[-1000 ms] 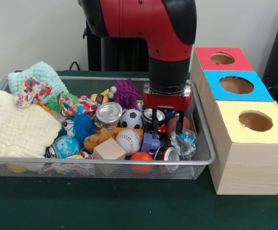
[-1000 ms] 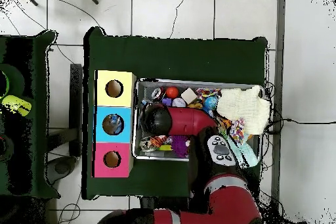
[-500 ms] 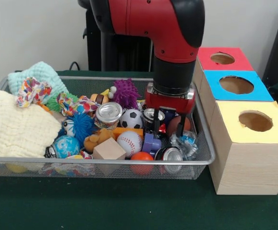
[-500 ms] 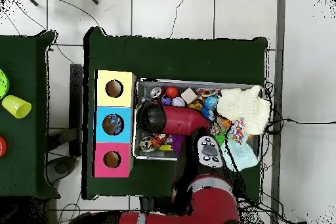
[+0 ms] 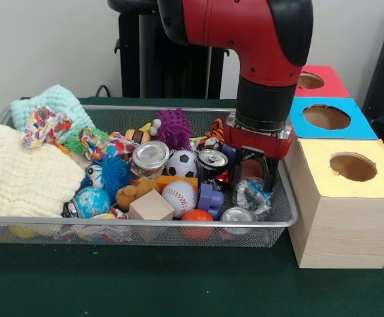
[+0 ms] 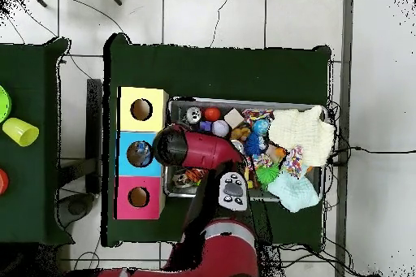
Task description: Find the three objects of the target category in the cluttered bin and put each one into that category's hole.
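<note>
A crumpled clear plastic bottle [image 5: 251, 195] lies in the bin [image 5: 145, 221] just below and in front of the gripper [image 5: 253, 173], against the wire wall nearest the boxes. It looks light, thin-walled and already dented, so it should give under pressure and could slip or spring out of a hard squeeze; the creased middle of the body seems the best place to take hold, with the fingers across its narrow width. No other bottle can be made out among the clutter.

The gripper hangs low over that end of the bin with its dark fingers apart; a reddish-brown ball [image 5: 252, 169] shows between them, but whether they touch it cannot be told. Close beside the gripper, away from the boxes, stand an open metal can [image 5: 212, 160] and a purple block [image 5: 209, 196], and another can [image 5: 237, 214] lies in front by the rim, so there is little room around the bottle.

On the gripper's other side, just outside the bin, is the blue-topped box with its hole [image 5: 326, 117], between the red-topped box [image 5: 318, 81] and the yellow-topped box [image 5: 350, 166]. All rest on a table [image 5: 178, 284] covered in dark green cloth, on a pale tiled floor [image 6: 244, 14].
</note>
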Controlling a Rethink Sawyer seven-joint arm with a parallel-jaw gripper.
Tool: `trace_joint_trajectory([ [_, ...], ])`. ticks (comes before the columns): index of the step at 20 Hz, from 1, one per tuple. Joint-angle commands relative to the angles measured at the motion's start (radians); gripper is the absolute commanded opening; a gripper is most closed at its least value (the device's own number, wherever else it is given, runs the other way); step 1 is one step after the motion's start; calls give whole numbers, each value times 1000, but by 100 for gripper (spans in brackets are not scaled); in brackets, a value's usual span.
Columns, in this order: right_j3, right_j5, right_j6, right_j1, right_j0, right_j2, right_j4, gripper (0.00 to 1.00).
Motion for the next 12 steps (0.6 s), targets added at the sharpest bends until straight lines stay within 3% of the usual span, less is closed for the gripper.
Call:
trace_joint_trajectory([
  [1,55,-67,344,53,58,-4,139,100],
  [12,31,-48,285,64,11,28,134,100],
])
